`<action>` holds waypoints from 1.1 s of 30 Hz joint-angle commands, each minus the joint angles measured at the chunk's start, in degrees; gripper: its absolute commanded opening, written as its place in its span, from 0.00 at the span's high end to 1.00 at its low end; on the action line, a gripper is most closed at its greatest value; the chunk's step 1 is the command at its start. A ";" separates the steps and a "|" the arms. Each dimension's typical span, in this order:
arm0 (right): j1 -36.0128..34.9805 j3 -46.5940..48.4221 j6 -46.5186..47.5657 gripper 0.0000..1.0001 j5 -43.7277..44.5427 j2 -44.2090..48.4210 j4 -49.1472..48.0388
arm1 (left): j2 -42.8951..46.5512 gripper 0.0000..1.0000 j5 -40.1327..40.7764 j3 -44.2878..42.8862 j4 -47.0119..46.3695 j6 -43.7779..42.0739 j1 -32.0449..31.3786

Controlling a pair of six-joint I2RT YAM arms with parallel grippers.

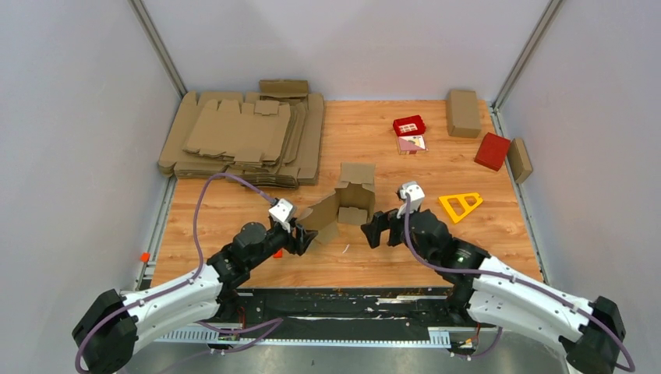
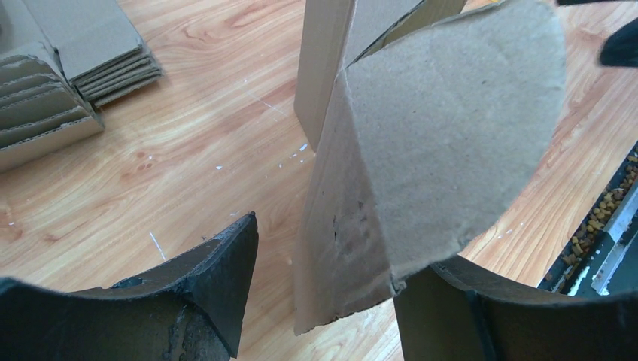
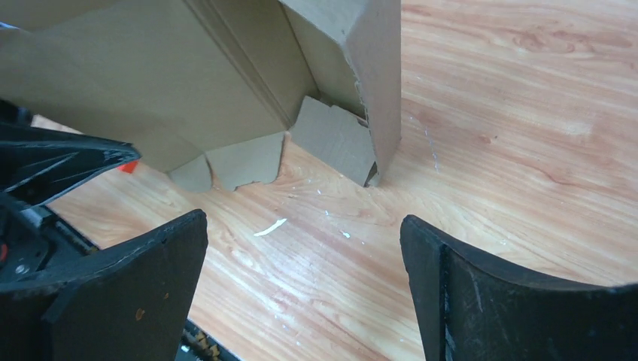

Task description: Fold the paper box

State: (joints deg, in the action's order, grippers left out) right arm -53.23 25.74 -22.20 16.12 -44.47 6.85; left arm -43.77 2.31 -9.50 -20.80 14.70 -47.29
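Two red boxes [image 1: 408, 125] lie beyond the paper box [image 1: 347, 204], and a yellow frame lies to its right.

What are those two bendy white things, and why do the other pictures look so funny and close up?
They are two robot arms. One camera looks down from above; the other two sit on the wrists, so they see things up close. The table holds a half-folded brown paper box, a stack of flat cardboard, red boxes and a yellow triangle. The left claw is open around one box flap, with a finger against it. The right claw is open and empty, facing the box.
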 commanded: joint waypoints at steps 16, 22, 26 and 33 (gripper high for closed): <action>23.36 45.11 10.06 0.04 -30.71 -19.24 22.32 | 1.96 0.33 0.93 -2.57 0.93 -1.48 -0.18; 31.23 47.23 4.02 0.06 -43.61 -31.21 13.27 | -0.50 0.42 0.37 -3.44 0.74 -1.39 -0.19; 34.34 45.52 -1.73 0.11 -53.24 -36.67 5.37 | -1.72 0.49 -0.13 -3.93 0.44 -1.58 -0.20; 34.69 41.72 -6.50 0.18 -62.93 -39.31 -2.42 | -1.23 0.58 -0.55 -3.53 -0.70 -2.14 -0.22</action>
State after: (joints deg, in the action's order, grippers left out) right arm -18.35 68.75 -24.05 -37.52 -84.20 12.71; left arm -45.45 2.15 -11.05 -19.07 13.67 -47.29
